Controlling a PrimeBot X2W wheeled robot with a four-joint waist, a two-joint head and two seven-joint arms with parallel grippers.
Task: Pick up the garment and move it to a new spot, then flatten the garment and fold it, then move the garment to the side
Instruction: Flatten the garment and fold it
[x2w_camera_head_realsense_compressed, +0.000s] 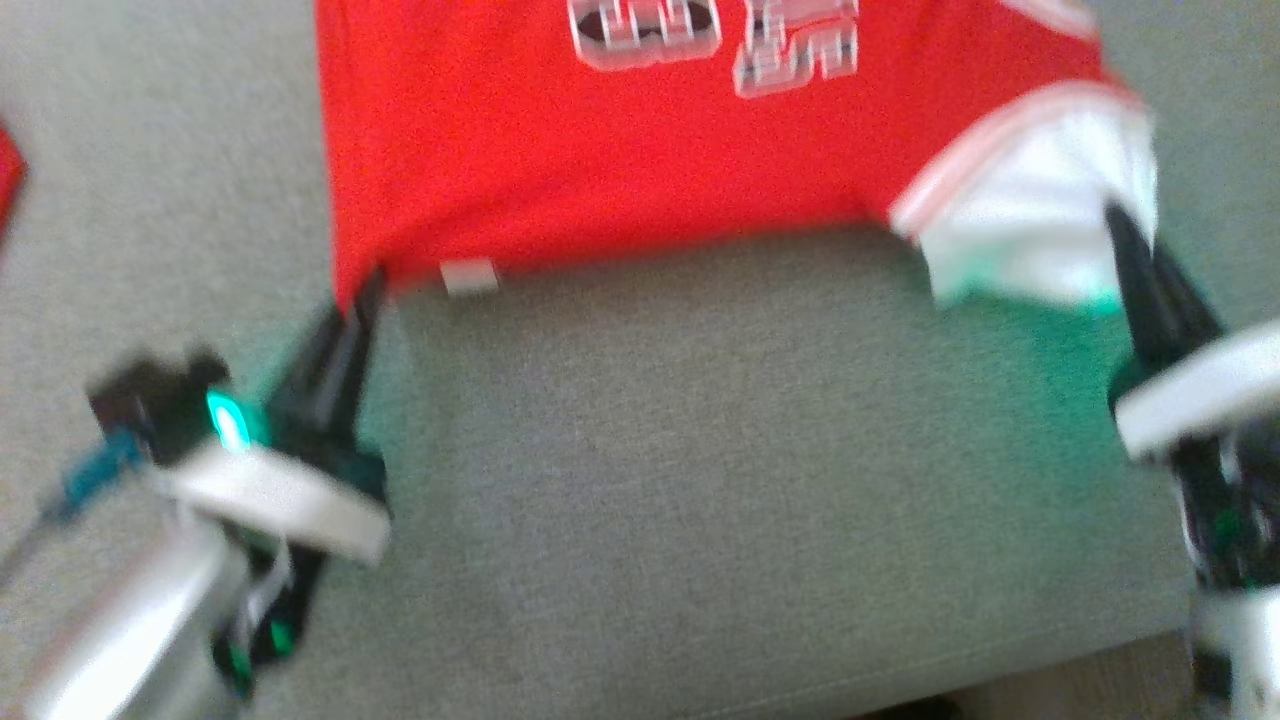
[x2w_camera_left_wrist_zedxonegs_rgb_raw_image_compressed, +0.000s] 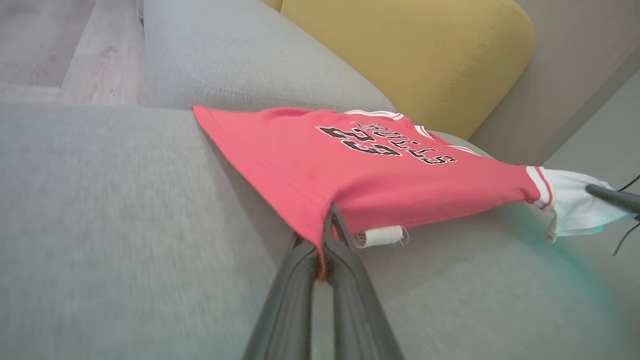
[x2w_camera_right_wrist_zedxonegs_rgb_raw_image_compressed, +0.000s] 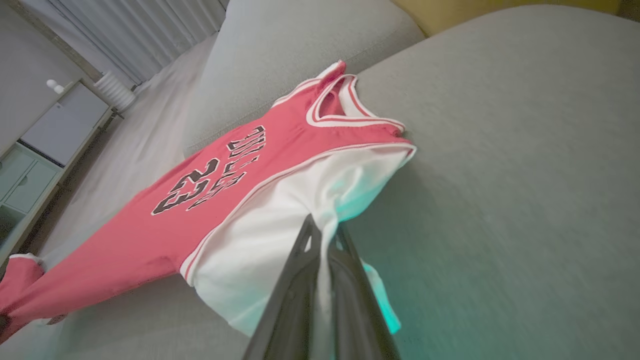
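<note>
One big grey sofa (x2w_camera_head_realsense_compressed: 700, 480) spreads out below the left pincer (x2w_camera_head_realsense_compressed: 358, 300) and the right pincer (x2w_camera_head_realsense_compressed: 1125, 235). Next comes the red shirt (x2w_camera_head_realsense_compressed: 600, 160), stretched wide between the two pincers. Its near edge is lifted a little off the sofa at the tips, and its far part lies on the seat beyond them. A white part (x2w_camera_head_realsense_compressed: 1030, 200) of the shirt bunches up right at the right pincer. The left pincer is squeezed tight on the red bottom corner. The right pincer is squeezed tight on the white cloth. A small white tag (x2w_camera_head_realsense_compressed: 468, 277) pokes out from under the edge, just beside the tips of the left pincer. I think the shirt is being carried to its new spot or pulled flat. No fold shows yet, so the folding and the move to the side are left to do.
</note>
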